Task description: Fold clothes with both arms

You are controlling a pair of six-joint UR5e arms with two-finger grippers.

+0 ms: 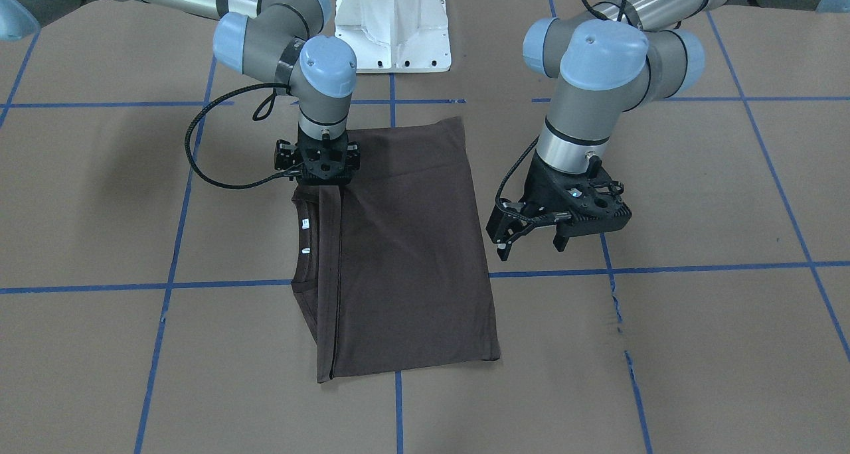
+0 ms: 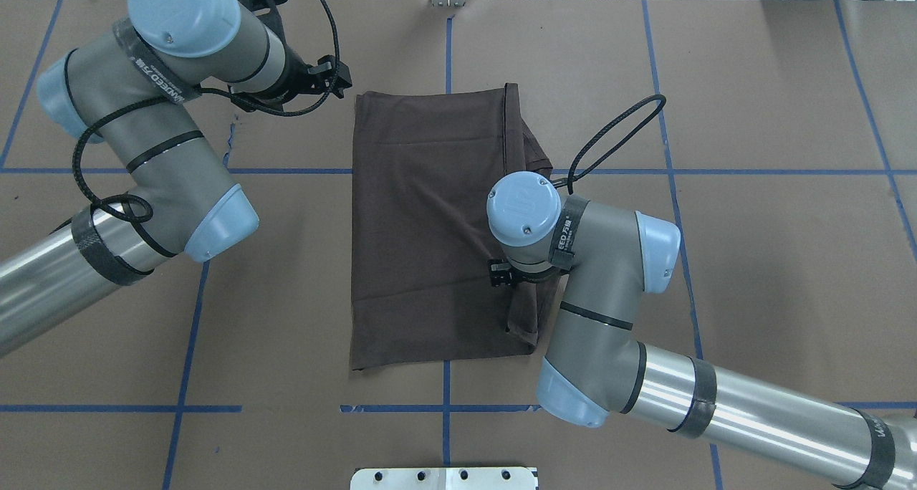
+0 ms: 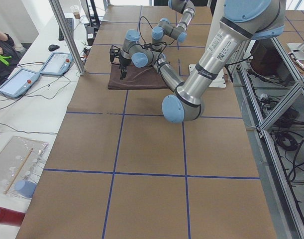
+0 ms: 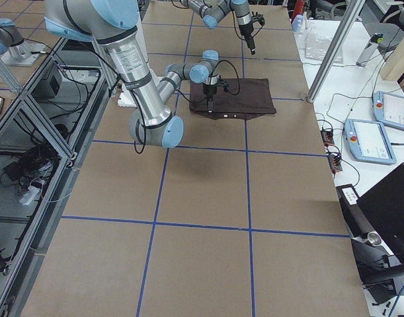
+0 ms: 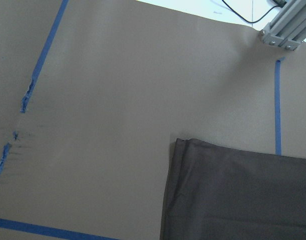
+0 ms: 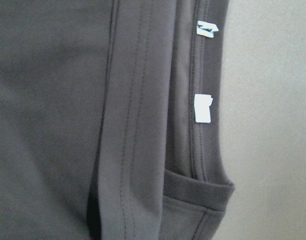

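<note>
Left claw point(image 1: 532, 240): wide, nothing between the fingers, hanging clear of the desk point(image 1: 697, 348) over bare brown paper. Not touching cloth.

Dark brown T-shirt point(image 1: 412, 241): lies between the two claws, flat on the desk, folded into a long rectangle. Its edge is just beside the left claw on that claw's inner side; left wrist view catches only one corner of it, next to a blue tape line point(image 5: 278, 107).

Right claw point(image 1: 322, 183): pointing straight down onto the folded-over strip along the shirt's edge, tips at the cloth. Tips are hidden by the claw body and don't show in its wrist view, so I cannot tell if it's pinching or spread. Two white neck tags point(image 6: 203, 108) sit on the ribbed collar point(image 6: 198, 192) just past this claw, on the side away from the robot base.
</note>
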